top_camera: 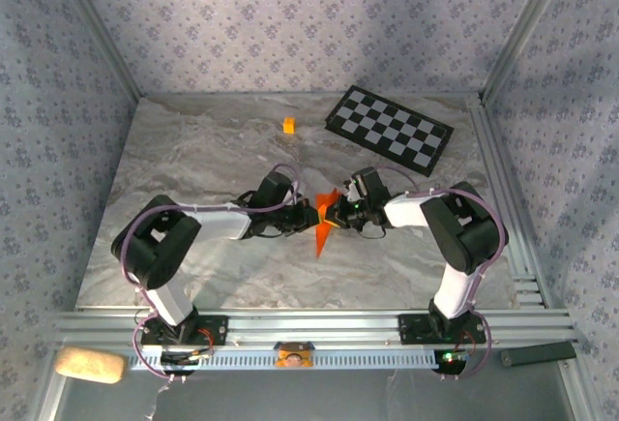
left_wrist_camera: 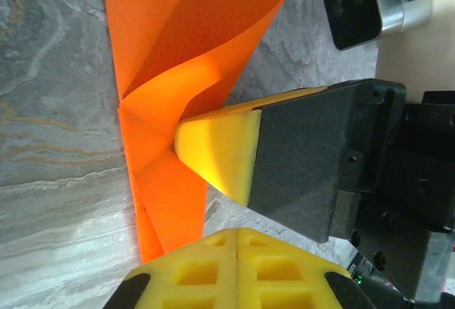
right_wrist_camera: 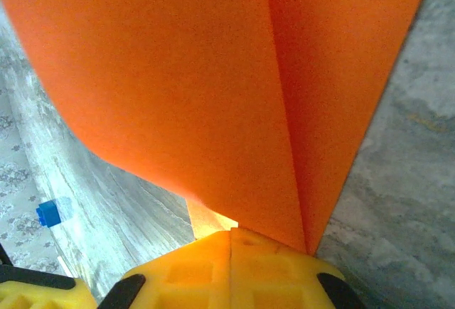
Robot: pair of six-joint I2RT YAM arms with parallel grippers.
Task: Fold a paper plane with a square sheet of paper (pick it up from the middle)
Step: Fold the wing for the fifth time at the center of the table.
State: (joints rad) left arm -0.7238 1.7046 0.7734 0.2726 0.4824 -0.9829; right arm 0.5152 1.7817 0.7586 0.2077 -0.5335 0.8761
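**Two pincers meeting at a creased orange paper in mid-tabletop**

Seen from above, both arms are reaching inward, and their tips are meeting at the centre of the grey marbled tabletop (top_camera: 193,150). The paper (top_camera: 322,232) is lying between them as a narrow orange shape, with its point aimed at the near edge. Its middle is partly hidden behind the two pincers.

The left pincer (left_wrist_camera: 237,266) is pressing its yellow fingers together, with only a seam showing between them. The frame is cutting off their lower part. The paper's narrow end is running down just beside these fingers and slipping behind them, so it is hard to tell whether they are touching.

The right pincer (right_wrist_camera: 229,263) is also pressed together. Its tip is sitting right against the paper, where a soft flap is curling over a lengthwise crease. Whether any paper is nipped in the seam cannot be made out. The paper is blocking most of that camera's sight.

Far back, a small orange cube (top_camera: 288,125) and a checkered board (top_camera: 389,129) are resting well apart from the paper. A tiny blue thing (right_wrist_camera: 48,213) is too blurred to name.
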